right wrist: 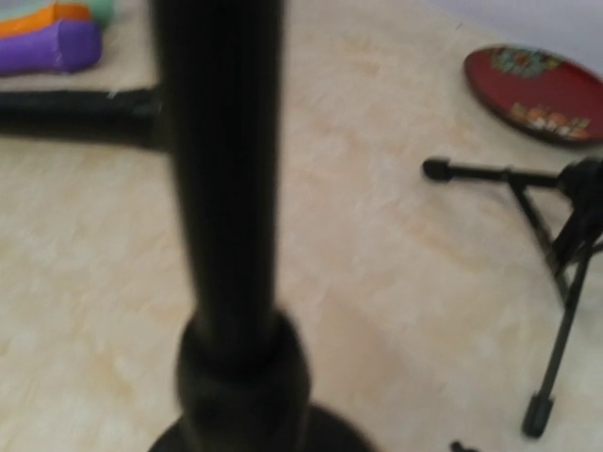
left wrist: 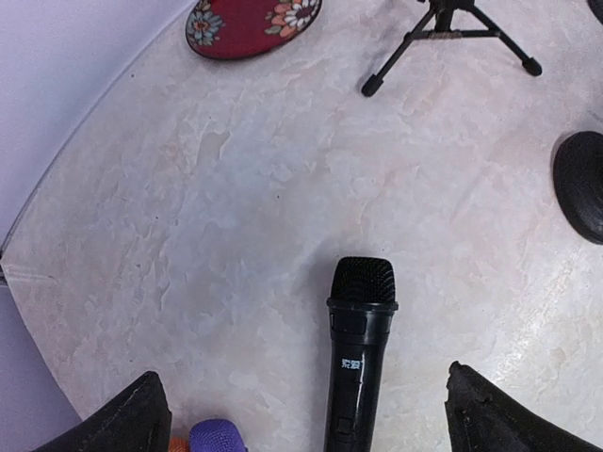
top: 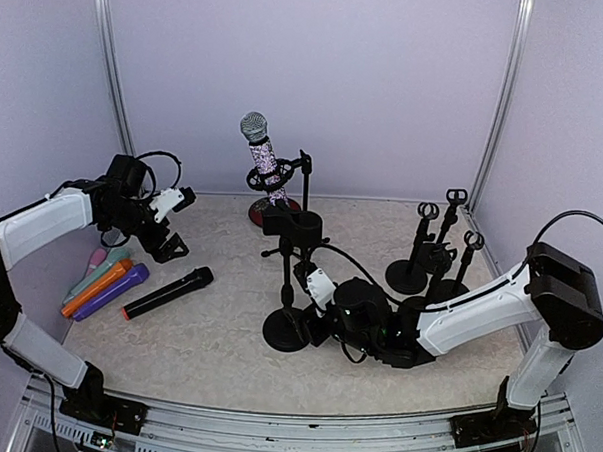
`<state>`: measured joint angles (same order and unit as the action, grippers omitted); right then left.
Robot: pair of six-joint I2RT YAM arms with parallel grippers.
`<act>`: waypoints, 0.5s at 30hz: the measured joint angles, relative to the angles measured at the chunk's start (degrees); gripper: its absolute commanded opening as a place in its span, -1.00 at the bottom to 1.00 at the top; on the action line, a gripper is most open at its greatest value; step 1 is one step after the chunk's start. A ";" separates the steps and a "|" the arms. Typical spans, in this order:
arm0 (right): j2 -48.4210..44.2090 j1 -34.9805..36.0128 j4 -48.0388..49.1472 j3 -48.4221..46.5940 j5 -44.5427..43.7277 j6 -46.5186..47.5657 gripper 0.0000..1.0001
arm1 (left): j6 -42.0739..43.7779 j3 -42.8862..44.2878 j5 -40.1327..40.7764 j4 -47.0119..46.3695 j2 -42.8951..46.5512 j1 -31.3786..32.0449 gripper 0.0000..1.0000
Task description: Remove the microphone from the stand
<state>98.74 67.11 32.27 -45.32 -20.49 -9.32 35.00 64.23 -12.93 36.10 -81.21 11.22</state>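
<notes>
The left gripper (top: pixel 180 223) hangs with its jaws spread wide over the black microphone (left wrist: pixel 358 367). The microphone lies free on the table (top: pixel 216 357) toward the left edge, just beside the coloured microphones (top: pixel 104 282) (likely the pile for finished ones). The right gripper (top: pixel 307 279) sits against the black stand (right wrist: pixel 221 188) mid-table, probably to steady it. I cannot tell whether its jaws clamp the pole. A glittery microphone (top: pixel 262 159) sits clipped upright at the far edge.

Pale lilac walls (top: pixel 308 76), marbled beige tabletop (top: pixel 216 347)
</notes>
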 measured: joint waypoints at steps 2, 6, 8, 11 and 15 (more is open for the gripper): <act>1.11 -0.07 2.36 -0.37 -1.36 0.59 0.26 | 0.15 1.16 -2.43 1.25 1.31 -1.07 0.98; 3.30 -0.28 5.64 -1.20 -2.99 1.27 0.23 | 0.66 1.88 -5.51 2.69 3.56 -3.15 0.98; 4.28 -0.28 6.45 -1.97 -3.21 1.70 0.20 | 1.31 1.88 -7.17 3.08 4.72 -4.48 0.98; 5.84 -0.28 7.58 -3.30 -3.26 2.21 0.13 | 1.88 1.92 -9.20 3.15 6.40 -6.78 0.98; 7.63 -0.50 8.98 -4.81 -3.30 2.45 -0.19 | 2.40 2.05 -11.43 2.97 8.74 -9.77 0.98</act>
<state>106.37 66.61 41.25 -50.13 -23.79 -6.87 37.41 66.28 -24.36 39.07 -72.47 1.45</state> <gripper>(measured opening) 0.517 0.988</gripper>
